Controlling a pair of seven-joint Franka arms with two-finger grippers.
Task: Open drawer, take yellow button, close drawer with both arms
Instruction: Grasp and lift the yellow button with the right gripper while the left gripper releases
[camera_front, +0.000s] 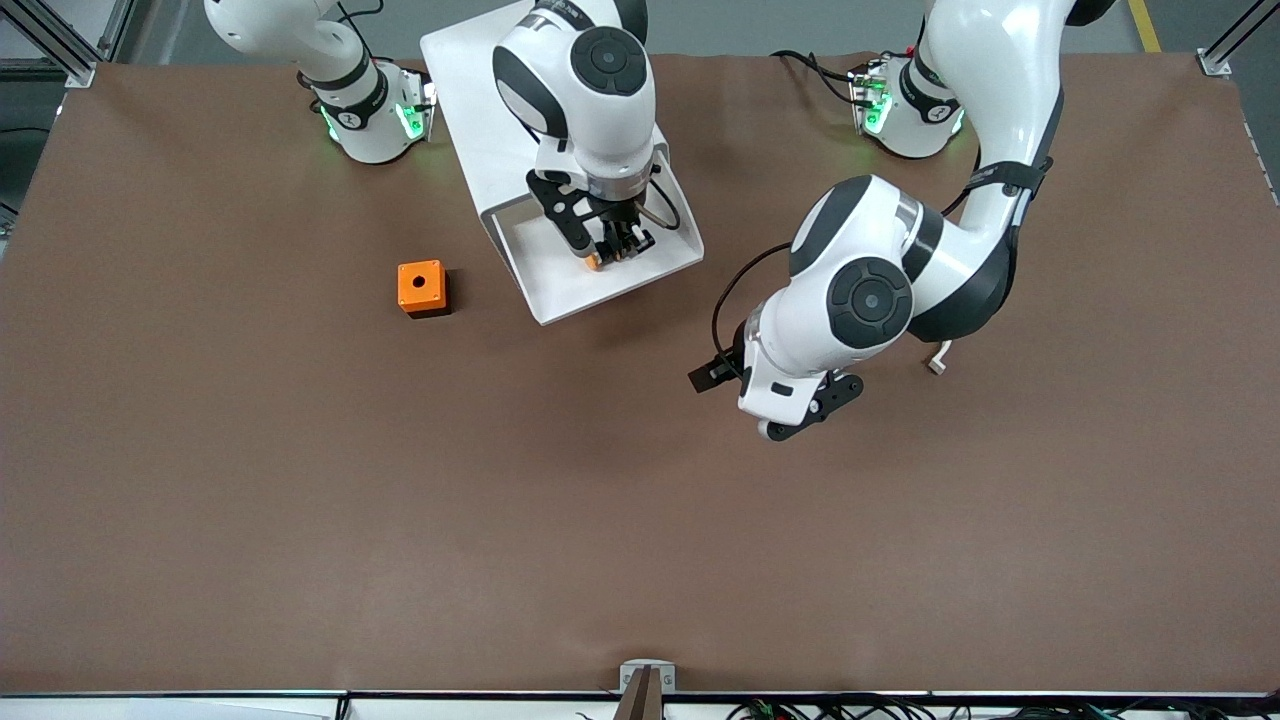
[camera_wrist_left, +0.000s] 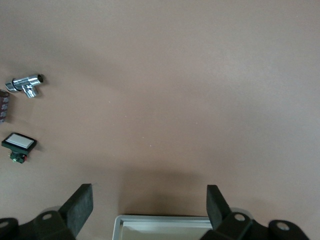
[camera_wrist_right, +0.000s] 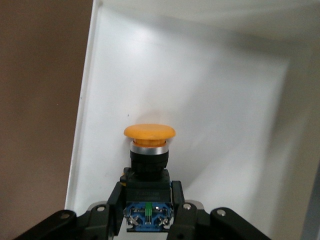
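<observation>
Black fingers of our right gripper (camera_wrist_right: 148, 212) are clamped on the button (camera_wrist_right: 149, 150) inside the pulled-out drawer (camera_front: 640, 275), so opening is done. Lifting it out and closing remain; our left gripper (camera_wrist_left: 149, 204) waits, spread apart, over the brown counter (camera_front: 300, 500).

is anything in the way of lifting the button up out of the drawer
Nothing visible. The right gripper is shut on the button inside the open drawer, with nothing above it but its own arm. The left gripper waits open over bare table.
</observation>
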